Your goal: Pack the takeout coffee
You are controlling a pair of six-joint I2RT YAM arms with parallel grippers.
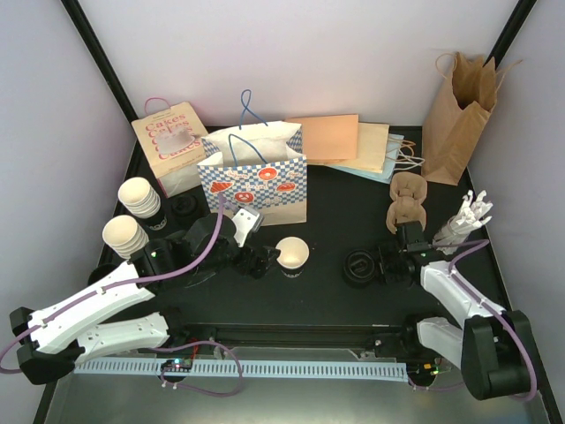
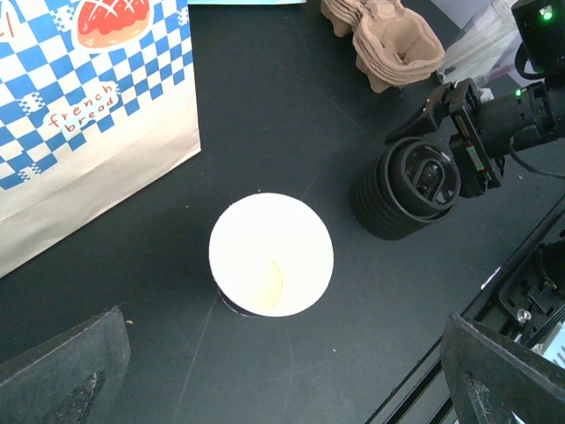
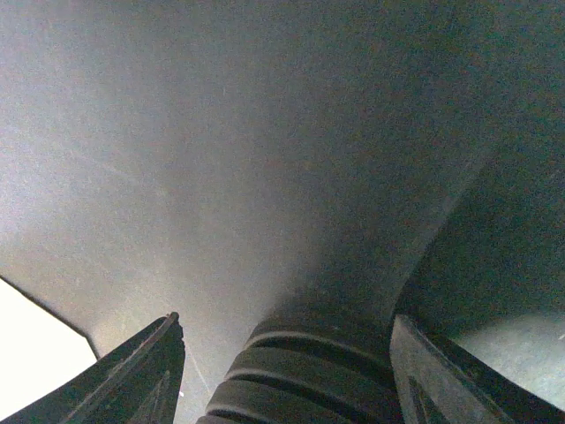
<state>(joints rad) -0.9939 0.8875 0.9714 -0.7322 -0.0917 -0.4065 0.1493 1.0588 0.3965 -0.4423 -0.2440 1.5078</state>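
Takeout coffee here means one open paper cup [image 2: 271,254] standing upright and lidless on the dark surface [image 1: 340,225]. It sits ahead of and below the left end effector [image 1: 263,259], centred between the two fingers, which are spread as wide as they go and touch nothing. Ahead of that end effector stands the checked paper bag [image 1: 256,181]; behind and outboard of it are two stacks of spare cups [image 1: 139,196].

The stack of black lids [image 2: 408,187] sits at the tips of the right end effector [image 1: 384,265], whose fingers straddle the ribbed pile. The right wrist view shows a sliver of gap on one side and near contact on the other. I cannot tell whether the fingers are actually pinching the stack or only bracketing it.

The step in hand looks like lidding: one lid has to come off the pile and go onto the cup. To do it well, the right end effector should catch only the topmost rim, high on the pile, and lift straight up. That way the nested lids below do not come along and the stack does not tip.

The left fingers should come down around the cup's wall, well under the rim, and close just enough to steady it, since thin paper dents easily. The lid should arrive level and centred over the mouth, then be pressed evenly all round. The pulp carriers [image 1: 407,201], beyond the right end effector, are likely wanted afterwards.
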